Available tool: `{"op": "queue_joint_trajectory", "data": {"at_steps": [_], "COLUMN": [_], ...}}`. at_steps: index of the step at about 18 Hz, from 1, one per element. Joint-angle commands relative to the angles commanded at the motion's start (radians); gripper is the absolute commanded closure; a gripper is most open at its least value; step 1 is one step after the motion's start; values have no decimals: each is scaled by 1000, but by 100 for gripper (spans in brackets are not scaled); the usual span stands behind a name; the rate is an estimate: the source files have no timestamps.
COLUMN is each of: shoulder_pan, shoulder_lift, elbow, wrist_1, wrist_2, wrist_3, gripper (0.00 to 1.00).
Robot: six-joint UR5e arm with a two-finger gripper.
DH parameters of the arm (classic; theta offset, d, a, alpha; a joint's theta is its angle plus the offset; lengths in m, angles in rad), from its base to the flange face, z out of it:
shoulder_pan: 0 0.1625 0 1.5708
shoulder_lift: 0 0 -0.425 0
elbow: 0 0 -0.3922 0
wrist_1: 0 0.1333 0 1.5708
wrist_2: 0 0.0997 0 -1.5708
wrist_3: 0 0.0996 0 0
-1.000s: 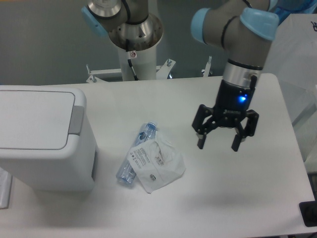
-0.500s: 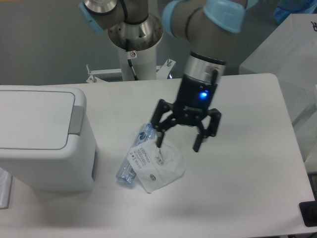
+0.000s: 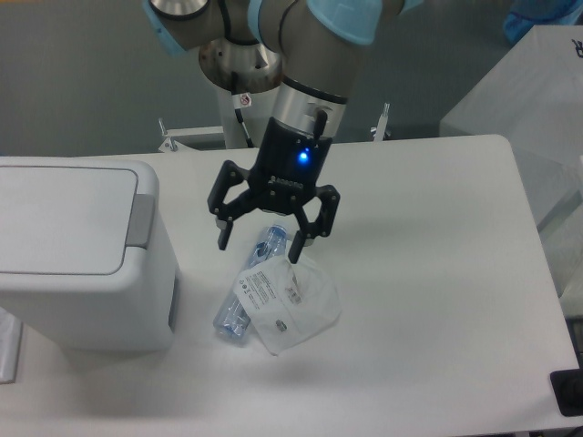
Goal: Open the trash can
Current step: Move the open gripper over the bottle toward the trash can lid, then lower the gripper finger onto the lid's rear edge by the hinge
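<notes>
Robotics lab: pedestal-mounted arm (image 3: 301,55) beside white table (image 3: 437,300).

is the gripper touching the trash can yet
Apart. The camera view shows bare table between the open gripper and the trash can.

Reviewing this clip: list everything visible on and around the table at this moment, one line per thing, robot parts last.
trash can: 1, white with a grey push tab, left edge of the table, lid shut.
clear plastic bottle: 1, transparent with a bluish tint, lying on the table right of the trash can, partly under the packet.
white packet: 1, white with printed text, lying over the bottle's right side.
table: 1, white, fills most of the view.
black object: 1, cut off at the bottom right corner, cannot tell what it is.
robot base: 1, white pedestal, behind the table's far edge.
gripper: 1, black with a blue light, open, above the bottle's upper end, holding nothing.
</notes>
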State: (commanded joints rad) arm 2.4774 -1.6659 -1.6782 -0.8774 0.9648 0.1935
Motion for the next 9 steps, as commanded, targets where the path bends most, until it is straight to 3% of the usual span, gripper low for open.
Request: {"op": "queue_joint_trajectory", "data": {"at_steps": [9], "shoulder_pan": [-67], "shoulder_lift": [6], "elbow": [-20], "wrist_1": [0], "wrist_2": [11], "wrist_3": [-28], "gripper": [0]}}
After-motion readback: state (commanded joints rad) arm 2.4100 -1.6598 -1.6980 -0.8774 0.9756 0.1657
